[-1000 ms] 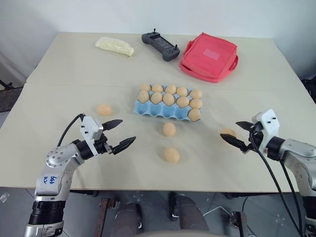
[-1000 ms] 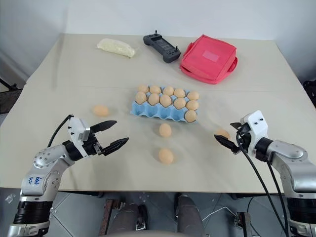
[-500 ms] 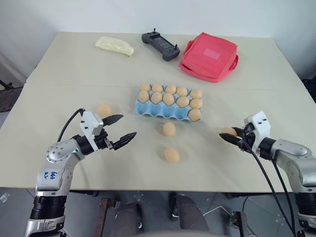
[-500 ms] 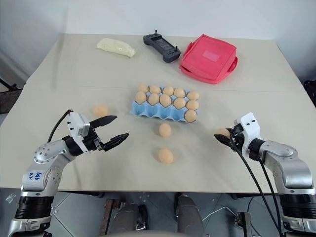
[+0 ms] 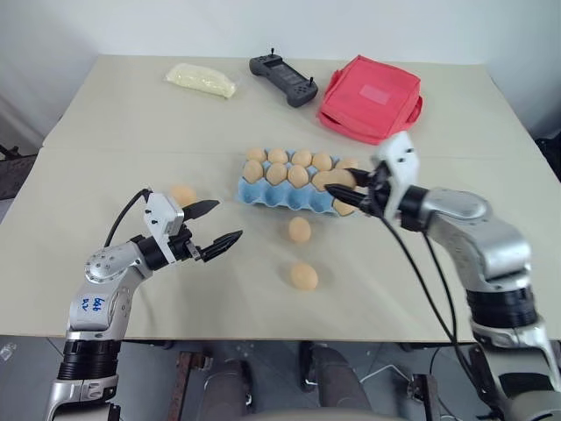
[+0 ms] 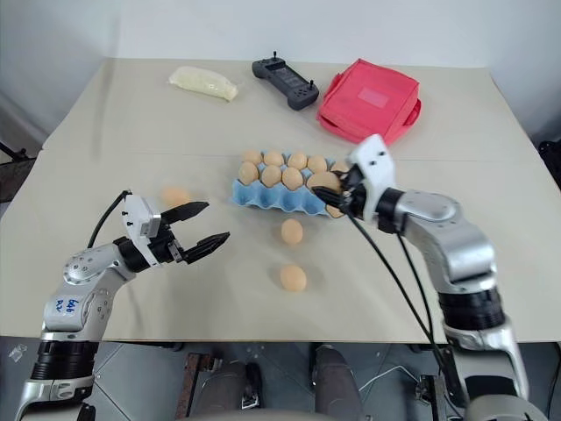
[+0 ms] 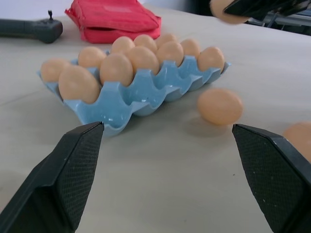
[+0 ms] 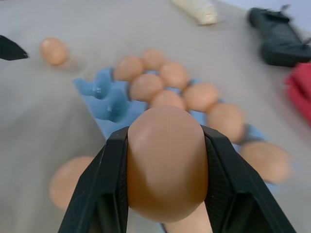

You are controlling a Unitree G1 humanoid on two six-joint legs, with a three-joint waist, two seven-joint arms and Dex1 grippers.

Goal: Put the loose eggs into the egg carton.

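The egg carton (image 5: 298, 186) sits in the middle of the table, its two far rows and one near cup already filled. The right gripper (image 6: 326, 195) is closed on one egg (image 8: 165, 162) above the carton's right end. Three loose eggs (image 5: 303, 276) lie on the table near the carton. The left gripper (image 5: 221, 224) hovers wide open and empty.

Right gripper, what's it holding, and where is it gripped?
The right gripper holds an egg, pinched across its sides between both fingers.
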